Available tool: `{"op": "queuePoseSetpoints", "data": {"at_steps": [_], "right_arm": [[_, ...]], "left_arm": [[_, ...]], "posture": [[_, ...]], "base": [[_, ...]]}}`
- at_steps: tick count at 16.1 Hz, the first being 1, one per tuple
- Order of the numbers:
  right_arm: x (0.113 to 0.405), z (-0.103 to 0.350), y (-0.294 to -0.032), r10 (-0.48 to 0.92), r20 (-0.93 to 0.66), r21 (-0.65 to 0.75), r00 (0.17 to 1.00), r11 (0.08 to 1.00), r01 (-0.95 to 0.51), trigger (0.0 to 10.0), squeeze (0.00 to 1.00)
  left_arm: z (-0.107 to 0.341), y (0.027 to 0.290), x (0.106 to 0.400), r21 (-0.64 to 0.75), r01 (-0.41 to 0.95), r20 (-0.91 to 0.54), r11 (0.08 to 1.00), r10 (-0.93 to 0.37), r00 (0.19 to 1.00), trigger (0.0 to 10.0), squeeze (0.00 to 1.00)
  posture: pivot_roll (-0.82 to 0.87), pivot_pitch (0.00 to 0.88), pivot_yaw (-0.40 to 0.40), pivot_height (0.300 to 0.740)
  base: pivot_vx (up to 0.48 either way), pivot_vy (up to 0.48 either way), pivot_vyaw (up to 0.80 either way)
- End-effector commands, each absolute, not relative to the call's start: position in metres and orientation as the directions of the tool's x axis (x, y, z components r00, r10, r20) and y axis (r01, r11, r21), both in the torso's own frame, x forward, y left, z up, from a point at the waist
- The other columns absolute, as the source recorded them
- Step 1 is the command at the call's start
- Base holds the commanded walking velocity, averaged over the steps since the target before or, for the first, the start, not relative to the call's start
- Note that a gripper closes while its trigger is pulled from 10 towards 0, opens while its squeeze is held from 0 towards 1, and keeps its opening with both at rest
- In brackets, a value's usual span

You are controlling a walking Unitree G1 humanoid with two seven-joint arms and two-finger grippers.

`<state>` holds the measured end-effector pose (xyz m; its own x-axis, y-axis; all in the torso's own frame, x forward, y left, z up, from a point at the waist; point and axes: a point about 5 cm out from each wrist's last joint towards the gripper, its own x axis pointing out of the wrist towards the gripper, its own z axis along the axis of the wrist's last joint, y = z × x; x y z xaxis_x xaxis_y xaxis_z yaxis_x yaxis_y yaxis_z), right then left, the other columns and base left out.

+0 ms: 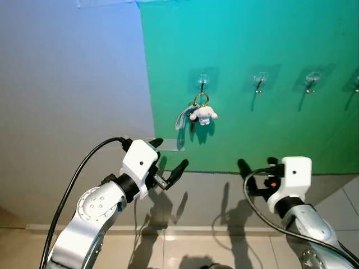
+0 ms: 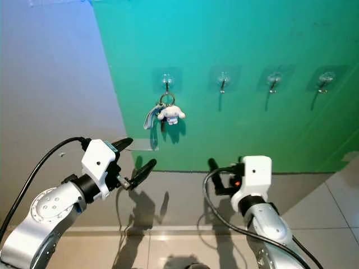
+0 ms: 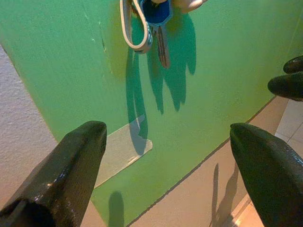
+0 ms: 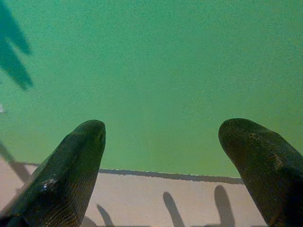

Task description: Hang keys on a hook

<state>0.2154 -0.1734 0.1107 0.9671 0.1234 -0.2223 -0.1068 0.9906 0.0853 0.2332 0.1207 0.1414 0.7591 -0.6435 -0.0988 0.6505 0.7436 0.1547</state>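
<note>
A bunch of keys [image 1: 202, 115] with a white plush charm and a blue tag hangs from the leftmost clear hook [image 1: 202, 83] on the green wall panel [image 1: 252, 45]. My left gripper [image 1: 170, 154] is open and holds nothing. It is below the keys, a little to their left, and clear of them. In the left wrist view the keys [image 3: 156, 28] hang beyond the open left gripper [image 3: 168, 132]. My right gripper [image 1: 258, 165] is also open and holds nothing. It points at the panel's lower edge, below the second hook [image 1: 259, 83]. In the right wrist view the right gripper [image 4: 161, 127] faces bare green wall.
Two more bare hooks [image 1: 310, 83] follow to the right, and a third [image 1: 356, 84] is at the frame edge. A strip of clear tape [image 1: 168, 144] sits at the panel's left edge. Grey wall [image 1: 67, 84] lies to the left, beige floor tiles [image 1: 179, 252] below.
</note>
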Motion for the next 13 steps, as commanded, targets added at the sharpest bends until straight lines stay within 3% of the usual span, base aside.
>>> {"op": "queuePoseSetpoints", "data": {"at_steps": [1, 7, 13], "right_arm": [[0.213, 0.111, -0.177, 0.086, -0.232, 0.084, 0.969, 0.994, -0.068, 10.0, 0.00], [0.207, 0.107, -0.173, 0.091, -0.278, 0.067, 0.956, 0.995, -0.076, 10.0, 0.00], [0.209, 0.114, -0.167, 0.211, -0.241, 0.068, 0.947, 0.977, -0.200, 10.0, 0.00]], "left_arm": [[0.141, 0.125, 0.233, 0.155, 0.644, -0.095, 0.749, -0.638, 0.764, 10.0, 0.00], [0.140, 0.127, 0.229, 0.151, 0.647, -0.095, 0.747, -0.641, 0.762, 10.0, 0.00], [0.147, 0.122, 0.211, 0.098, 0.755, -0.070, 0.648, -0.752, 0.655, 10.0, 0.00]], "posture": [[-0.05, 0.001, 0.035, 0.740], [-0.04, 0.005, 0.030, 0.740], [-0.03, 0.000, 0.012, 0.740]], "base": [[0.000, 0.000, -0.79], [0.000, 0.000, -0.79], [0.000, 0.000, -0.79]]}}
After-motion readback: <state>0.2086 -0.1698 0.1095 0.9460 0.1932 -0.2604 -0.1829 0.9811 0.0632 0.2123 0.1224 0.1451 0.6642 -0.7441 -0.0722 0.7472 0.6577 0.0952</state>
